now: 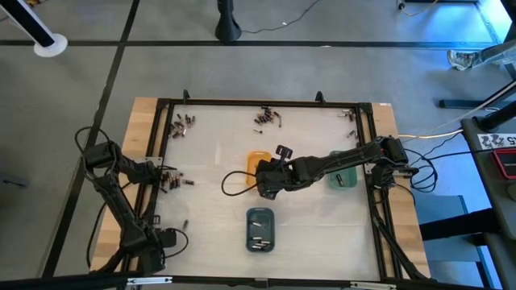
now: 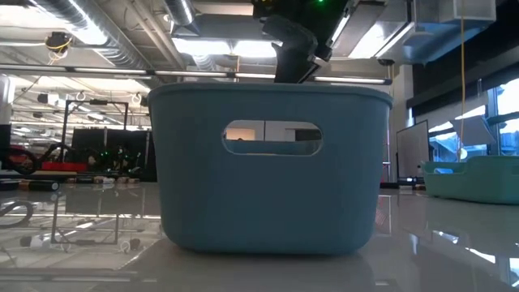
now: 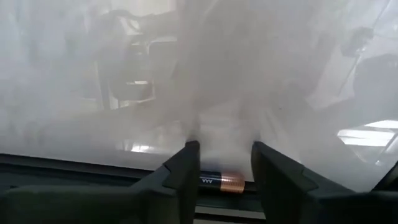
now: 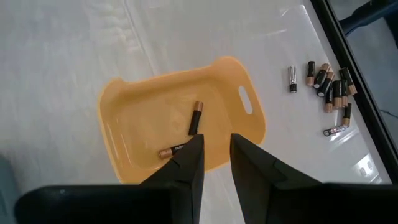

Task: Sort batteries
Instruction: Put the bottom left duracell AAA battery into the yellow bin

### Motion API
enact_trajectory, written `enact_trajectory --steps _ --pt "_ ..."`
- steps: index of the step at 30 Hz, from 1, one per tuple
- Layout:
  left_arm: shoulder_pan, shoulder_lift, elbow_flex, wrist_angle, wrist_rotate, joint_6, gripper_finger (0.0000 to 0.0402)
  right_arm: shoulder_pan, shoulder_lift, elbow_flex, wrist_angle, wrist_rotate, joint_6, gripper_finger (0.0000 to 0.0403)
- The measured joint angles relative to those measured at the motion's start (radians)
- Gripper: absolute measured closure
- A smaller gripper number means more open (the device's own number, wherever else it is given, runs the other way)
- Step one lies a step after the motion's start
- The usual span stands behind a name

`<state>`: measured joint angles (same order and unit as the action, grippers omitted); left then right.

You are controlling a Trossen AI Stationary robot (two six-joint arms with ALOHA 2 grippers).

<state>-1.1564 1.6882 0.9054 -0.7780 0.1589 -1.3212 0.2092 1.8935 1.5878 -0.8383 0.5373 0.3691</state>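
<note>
My left gripper (image 1: 164, 179) points down at the table's left edge, over a single battery. In the left wrist view its fingers stand apart (image 3: 224, 146) with one black, copper-ended battery (image 3: 222, 182) lying crosswise between them. My right gripper (image 1: 266, 187) hangs above the near rim of the orange tray (image 4: 180, 118), fingers a narrow gap apart (image 4: 216, 146) with nothing between them. Two batteries (image 4: 195, 118) lie in that tray. The slate-blue tray (image 1: 260, 228) also holds batteries. My left gripper comes from above, one finger (image 3: 186, 171) at the battery's black end and the other just off its copper end (image 3: 236, 182). The battery lies flat on the table beside the dark frame rail. Whether the fingers touch it I cannot tell.
Loose batteries lie in groups along the far edge (image 1: 184, 122), (image 1: 268, 117), (image 1: 351, 115). One lies alone near the left (image 1: 184, 224). A green tray (image 1: 343, 177) sits under the right arm. A black frame (image 1: 266, 102) borders the white tabletop. The blue tray (image 2: 268, 170) fills the low view.
</note>
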Motion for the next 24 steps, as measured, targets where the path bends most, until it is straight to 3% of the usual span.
enact_trajectory --steps 5,10,24 --pt "0.0 0.0 0.0 -0.006 -0.002 0.004 0.0298 0.0 0.0 0.0 0.0 -0.008 0.0 0.0323" --pt "0.001 0.0 0.0 -0.01 -0.002 -0.004 0.0293 0.0 0.0 0.0 0.0 -0.008 0.0 0.0323" --pt "0.037 0.0 0.0 -0.026 0.042 0.08 0.0181 0.0 0.0 0.0 0.007 -0.033 -0.001 0.0323"
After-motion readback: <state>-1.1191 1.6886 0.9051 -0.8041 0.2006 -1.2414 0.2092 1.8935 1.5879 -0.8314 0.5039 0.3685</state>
